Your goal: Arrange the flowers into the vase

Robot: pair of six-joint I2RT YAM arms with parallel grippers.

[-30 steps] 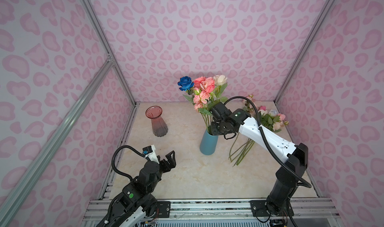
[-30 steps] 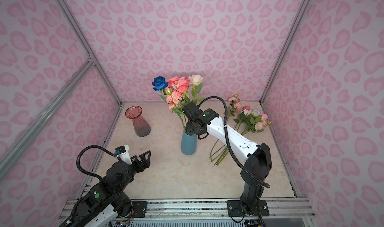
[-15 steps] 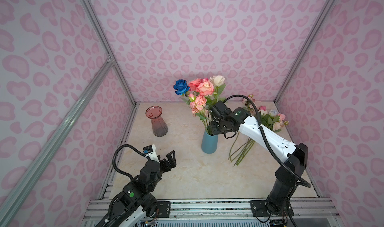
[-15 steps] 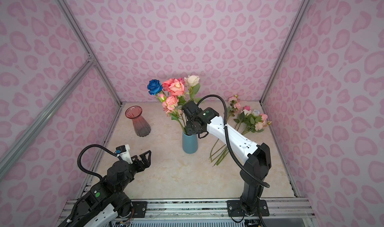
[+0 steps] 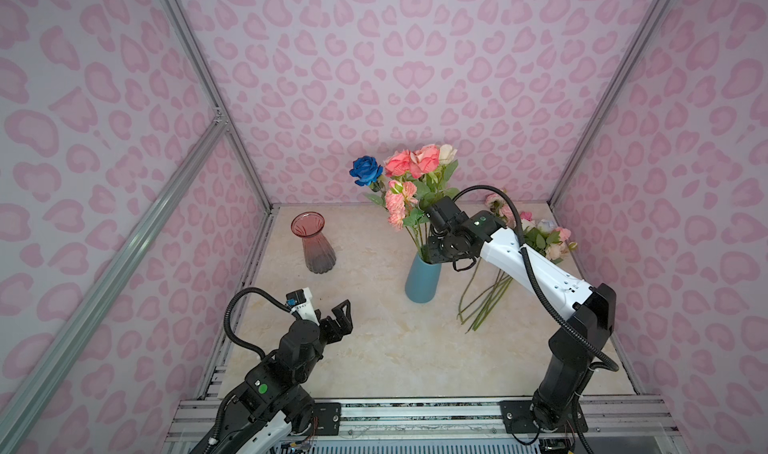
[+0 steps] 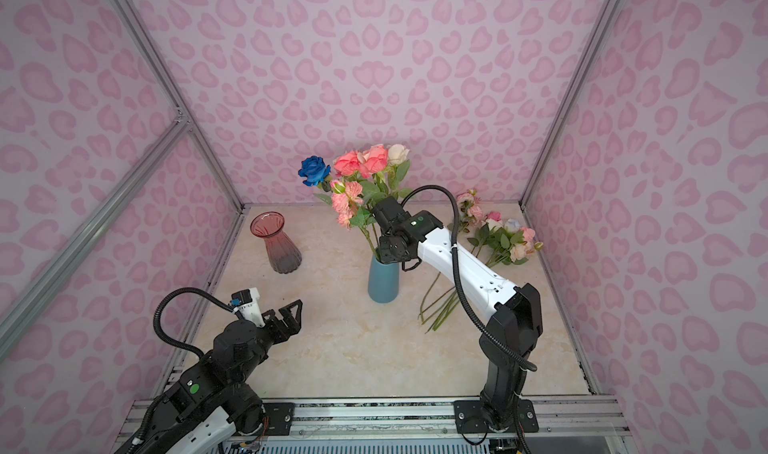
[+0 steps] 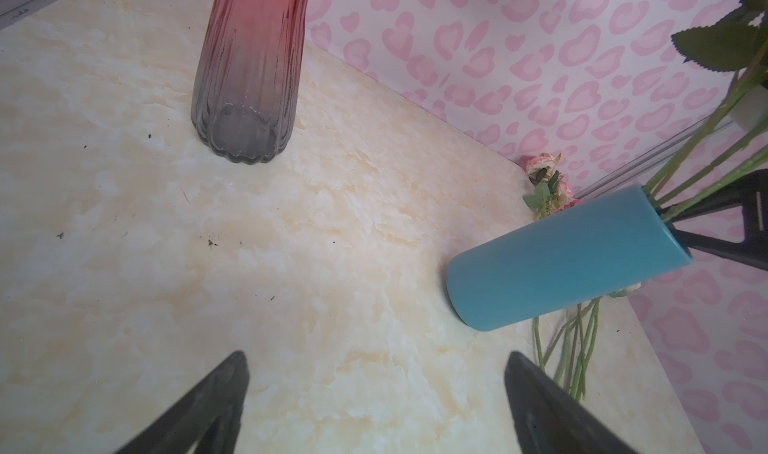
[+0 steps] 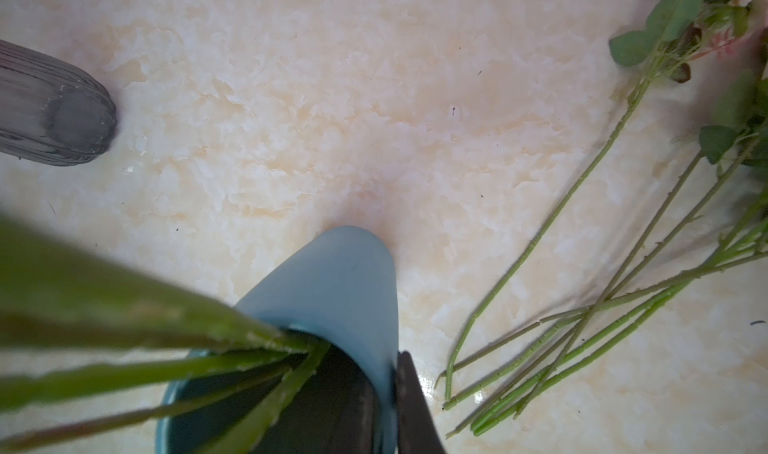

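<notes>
The marble-look tabletop (image 5: 374, 360) carries everything. On it, in both top views, the standing flowers (image 5: 411, 169) (a deep blue rose, coral and pink blooms, one cream) are already in the blue vase (image 5: 422, 279) near the middle. The loose flowers (image 5: 536, 233) lie flat at about 3 o'clock from that vase. Their long axis runs from 1 o'clock, where the blooms are, to 7 o'clock, where the cut stem ends (image 5: 486, 302) fan out.

The right gripper (image 5: 434, 254) is at the vase's mouth, clenched. In the right wrist view one finger (image 8: 415, 410) lies against the outside of the rim wall and a dark shape sits just inside, so it looks pinched on the rim rather than on a stem.

The next pick likely turns on this: the loose stems lie just beside the right arm, at 4 o'clock from its fingers, and cross its reach slantwise.

The left gripper (image 5: 338, 319) hangs released, jaws wide, at 8 o'clock from the vase and well apart. An empty red glass vase (image 5: 316, 246) stands at 10 o'clock.

No brand, label or writing can be read anywhere.
</notes>
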